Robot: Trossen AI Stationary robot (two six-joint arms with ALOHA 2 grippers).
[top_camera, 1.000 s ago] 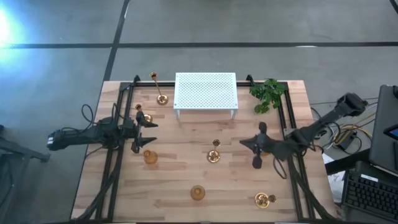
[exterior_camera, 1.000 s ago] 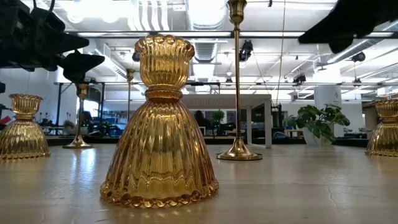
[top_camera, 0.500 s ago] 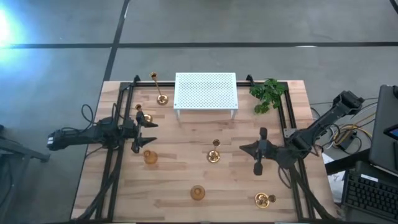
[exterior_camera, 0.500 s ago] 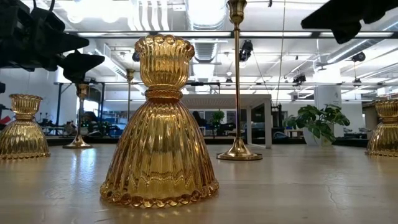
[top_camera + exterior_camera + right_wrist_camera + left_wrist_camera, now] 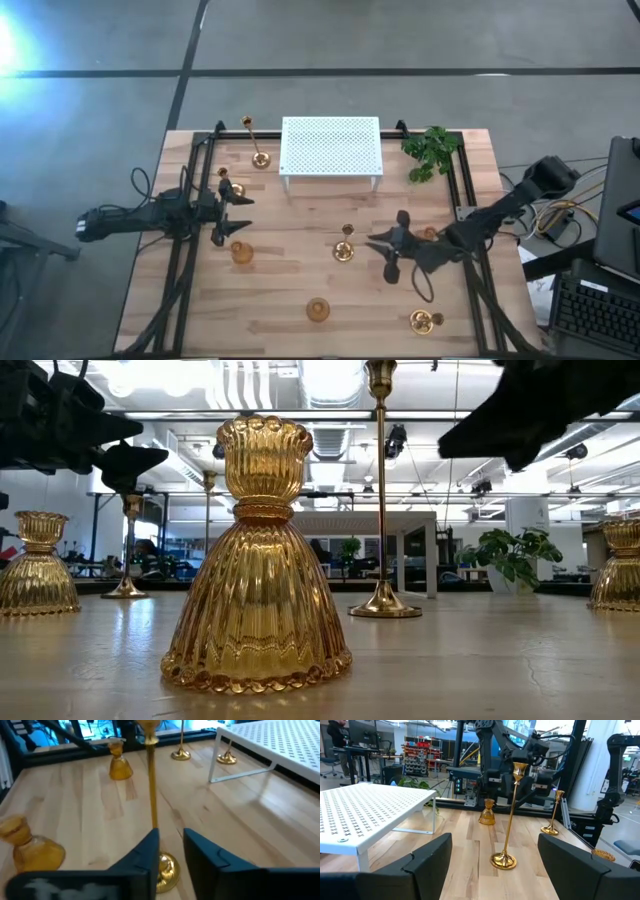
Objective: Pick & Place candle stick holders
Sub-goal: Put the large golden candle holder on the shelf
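Note:
Several gold candle stick holders stand on their bases on the wooden table (image 5: pixel 290 280). A tall thin one (image 5: pixel 345 243) is at the centre. A squat one (image 5: pixel 318 311) stands near the front edge and fills the low view (image 5: pixel 258 560). My right gripper (image 5: pixel 372 241) hovers level just right of the tall central holder (image 5: pixel 151 780). Its fingers are a narrow gap apart, and the holder's round base (image 5: pixel 169 867) shows beyond them. My left gripper (image 5: pixel 240 213) waits wide open and empty at the table's left, near a small holder (image 5: pixel 231 184).
A white perforated stand (image 5: pixel 331 148) is at the far middle, with a green sprig (image 5: pixel 431 152) to its right. Other holders stand at the far left (image 5: pixel 258 150), the left (image 5: pixel 242 253), the front right (image 5: pixel 426 320) and under my right arm (image 5: pixel 428 233).
My right gripper has moved toward the table's left edge, closing in on the tall central holder. In the low view it now shows lower and larger. No holder has moved.

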